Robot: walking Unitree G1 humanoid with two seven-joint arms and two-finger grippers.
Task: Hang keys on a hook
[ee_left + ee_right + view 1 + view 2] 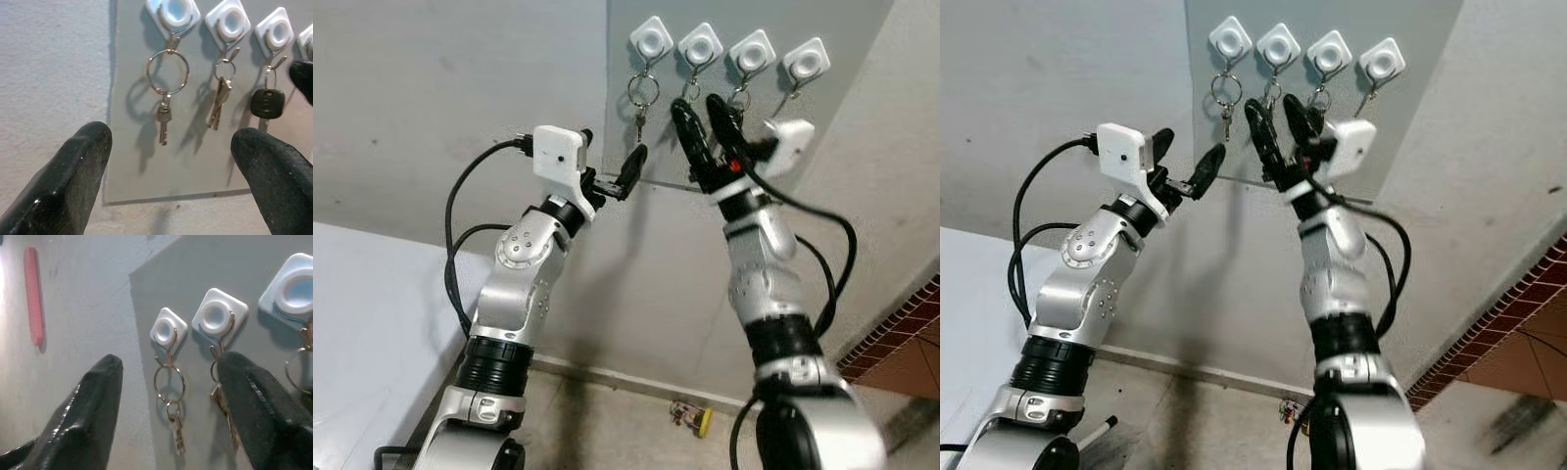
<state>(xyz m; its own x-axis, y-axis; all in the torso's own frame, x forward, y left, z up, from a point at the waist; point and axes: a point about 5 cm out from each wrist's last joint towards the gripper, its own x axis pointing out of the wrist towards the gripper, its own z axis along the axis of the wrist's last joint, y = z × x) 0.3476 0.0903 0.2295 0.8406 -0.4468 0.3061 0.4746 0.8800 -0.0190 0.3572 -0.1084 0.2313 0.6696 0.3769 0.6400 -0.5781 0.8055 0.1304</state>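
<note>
Four white hooks sit in a row on a grey wall panel (822,20). A large key ring with one small key (642,98) hangs from the leftmost hook (652,39). The second hook (231,22) carries a bunch of keys (218,100). From the third hook (277,32) hangs a black-headed key (268,103). My left gripper (610,155) is open, raised just below and left of the key ring, apart from it. Also open is my right gripper (698,103), its fingers upright in front of the second and third hooks. Nothing is held in either.
A small yellow and coloured object (690,416) lies on the floor by the wall base. A white bar with a black end (1097,431) lies on the floor at the left. Brick-red tiling (901,343) runs along the right. A pink mark (33,296) is on the wall.
</note>
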